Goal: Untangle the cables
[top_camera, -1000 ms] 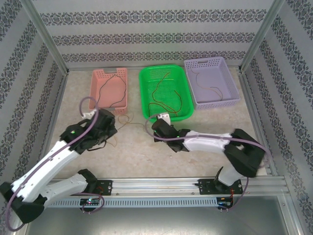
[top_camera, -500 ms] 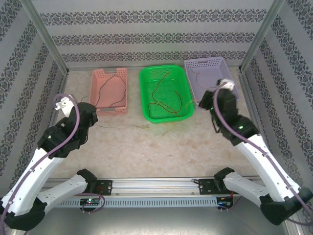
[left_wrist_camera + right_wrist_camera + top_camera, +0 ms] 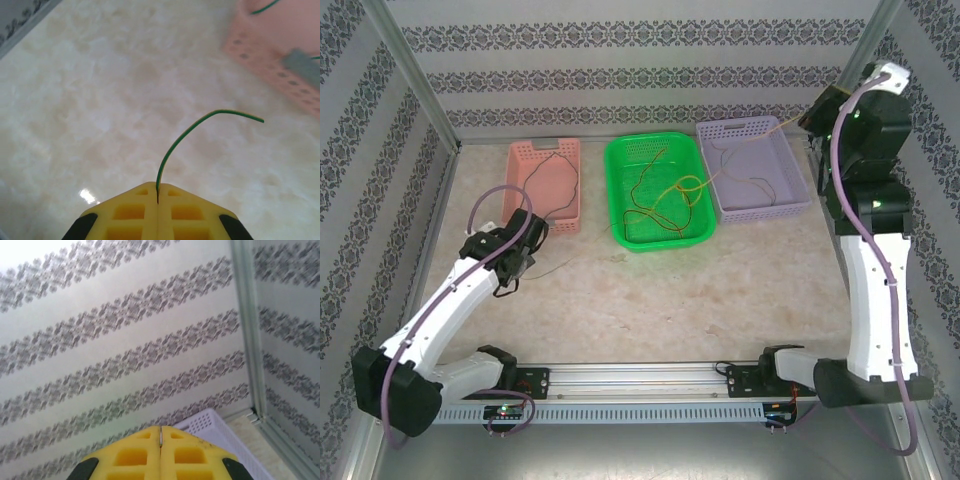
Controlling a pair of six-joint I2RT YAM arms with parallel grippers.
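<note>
Three baskets stand along the tabletop's (image 3: 75, 100) far edge. The pink basket (image 3: 545, 228), nearest the far-left corner, holds a dark cable (image 3: 577, 180). The green basket (image 3: 660, 243) in the middle holds a red-brown cable (image 3: 633, 192) and the loops of a yellow cable (image 3: 685, 183). That yellow cable runs taut over the purple basket (image 3: 760, 213) and up to the right gripper (image 3: 160, 432), which is raised at the far-right corner with its jaws pinched on it. A brown cable (image 3: 752, 182) lies inside the purple basket. The left gripper (image 3: 157, 192), low over the tabletop near the pink basket's near edge, is clamped on a green cable (image 3: 195, 127) that arcs free.
</note>
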